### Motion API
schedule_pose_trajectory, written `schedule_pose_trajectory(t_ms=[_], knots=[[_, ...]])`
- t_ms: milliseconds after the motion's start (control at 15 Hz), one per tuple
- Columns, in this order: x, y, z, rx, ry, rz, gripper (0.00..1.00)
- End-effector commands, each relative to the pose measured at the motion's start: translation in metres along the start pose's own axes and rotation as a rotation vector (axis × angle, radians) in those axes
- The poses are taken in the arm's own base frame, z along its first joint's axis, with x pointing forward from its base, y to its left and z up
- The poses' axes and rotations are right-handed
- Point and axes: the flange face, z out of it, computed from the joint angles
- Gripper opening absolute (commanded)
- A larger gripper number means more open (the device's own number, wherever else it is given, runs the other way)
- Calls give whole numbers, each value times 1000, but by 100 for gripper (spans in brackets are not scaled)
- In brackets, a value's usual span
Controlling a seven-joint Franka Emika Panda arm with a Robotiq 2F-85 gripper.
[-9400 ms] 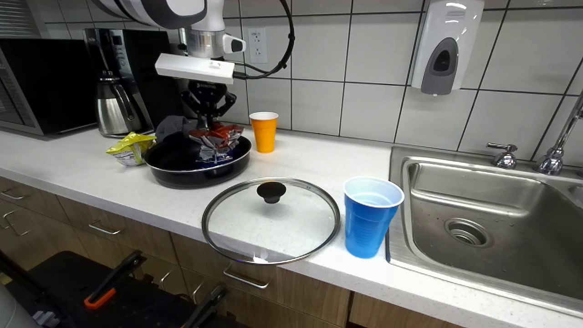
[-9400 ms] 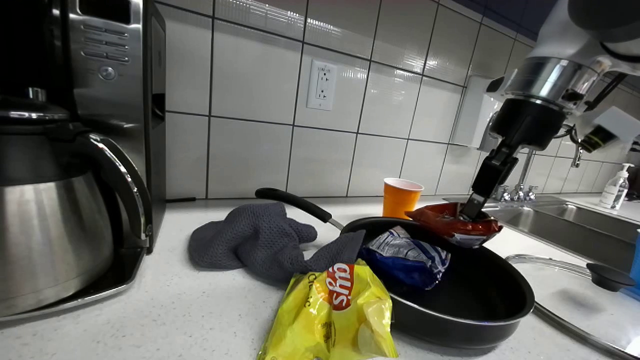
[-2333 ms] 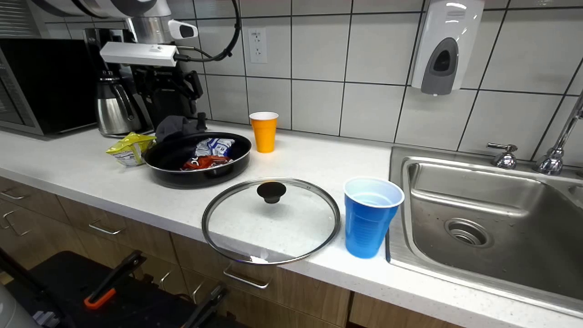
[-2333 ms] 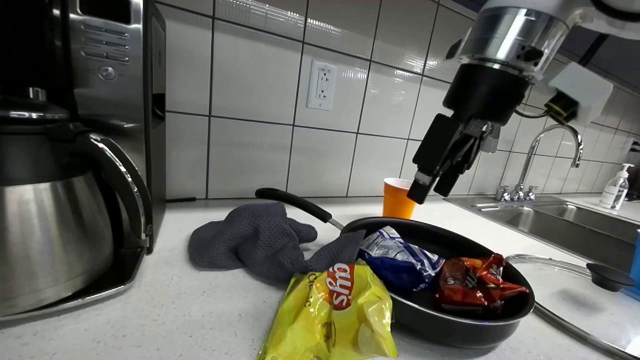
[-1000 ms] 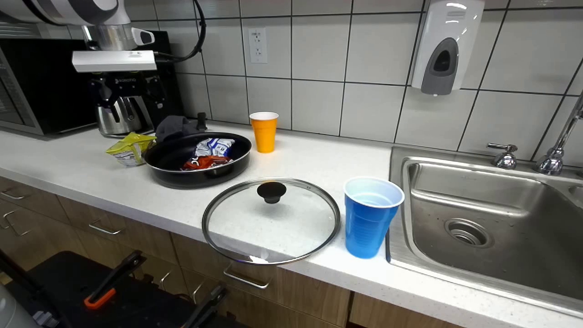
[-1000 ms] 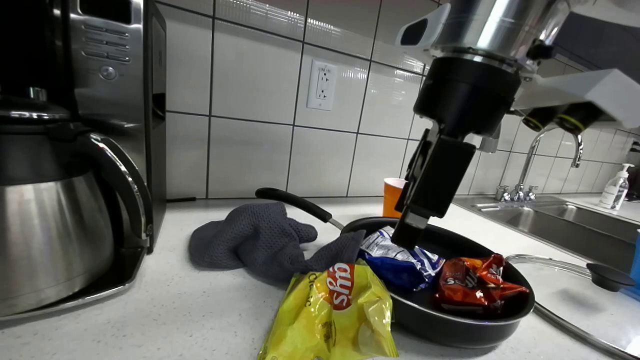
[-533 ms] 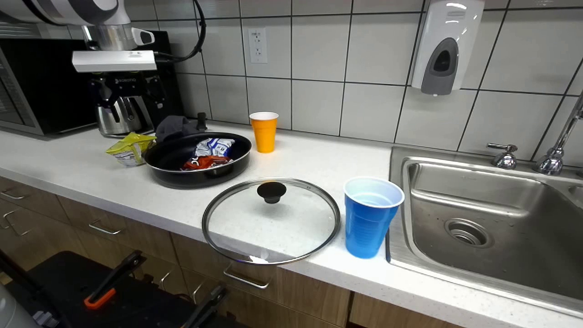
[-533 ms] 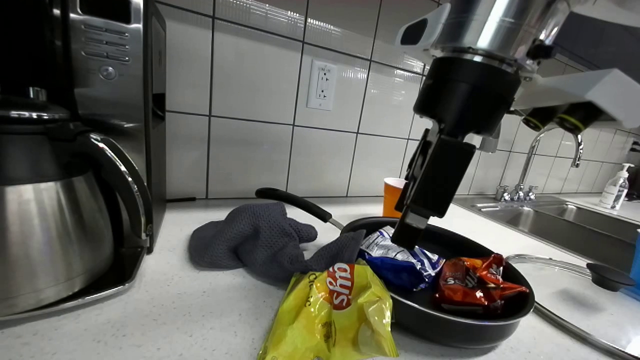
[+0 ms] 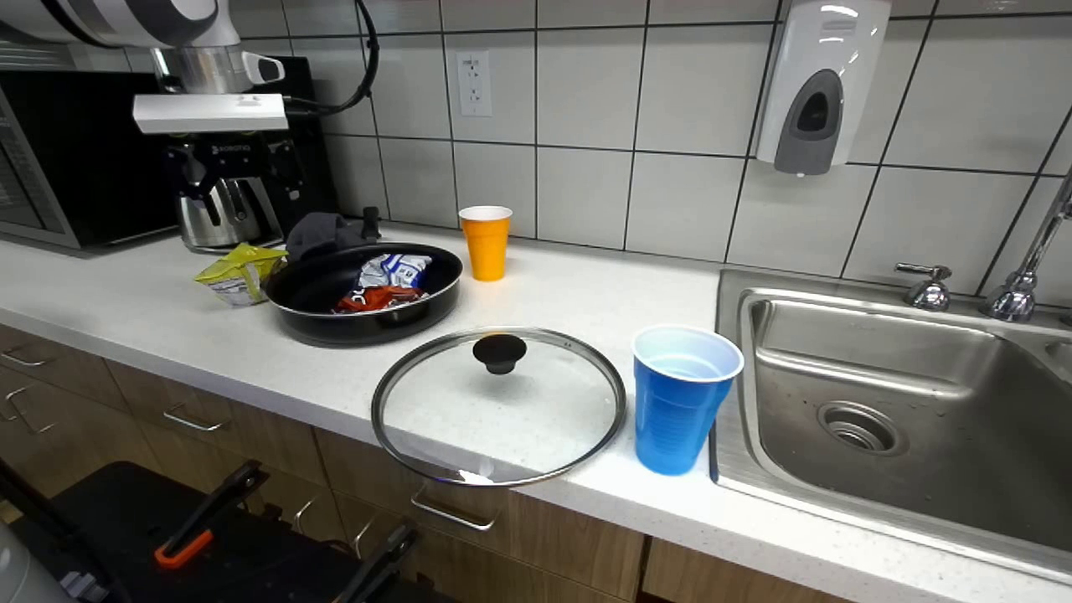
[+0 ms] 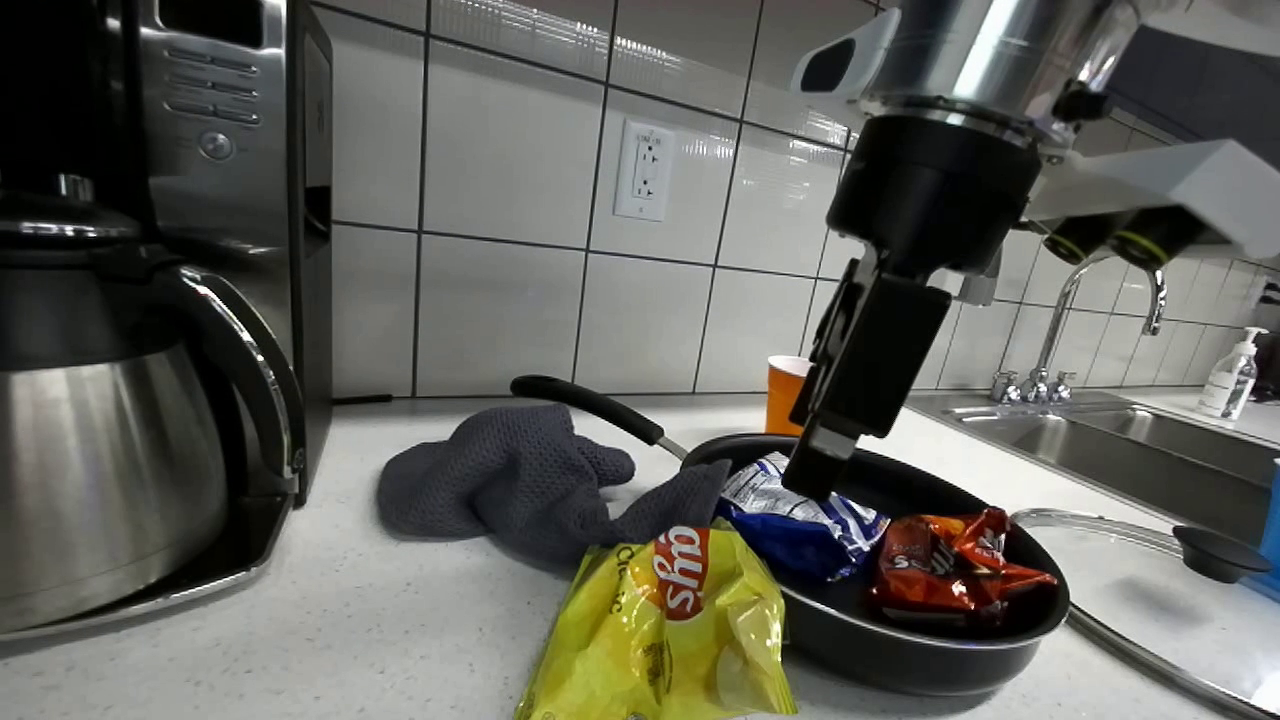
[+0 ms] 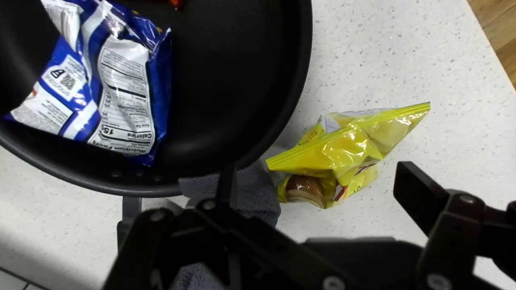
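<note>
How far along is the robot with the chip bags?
Done, it looks like: the blue bag and the red bag lie in the pan. In hand: nothing; the open claw hangs empty above the yellow bag. Left, maybe: that yellow bag sits on the counter, outside the pan.

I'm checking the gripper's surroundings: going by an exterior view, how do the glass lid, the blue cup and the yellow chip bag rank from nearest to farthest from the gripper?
1. Yellow chip bag: below the gripper, beside the pan.
2. Glass lid: on the sink side of the pan.
3. Blue cup: farthest, between the glass lid and the sink.
</note>
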Motion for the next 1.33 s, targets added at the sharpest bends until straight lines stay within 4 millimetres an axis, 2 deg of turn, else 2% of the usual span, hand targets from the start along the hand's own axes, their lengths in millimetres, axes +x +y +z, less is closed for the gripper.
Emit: schedule_pose_trajectory(t_ms=[0, 1267], knots=[[8, 0, 2, -2, 0, -19, 100], [64, -10, 33, 104, -96, -356, 100]])
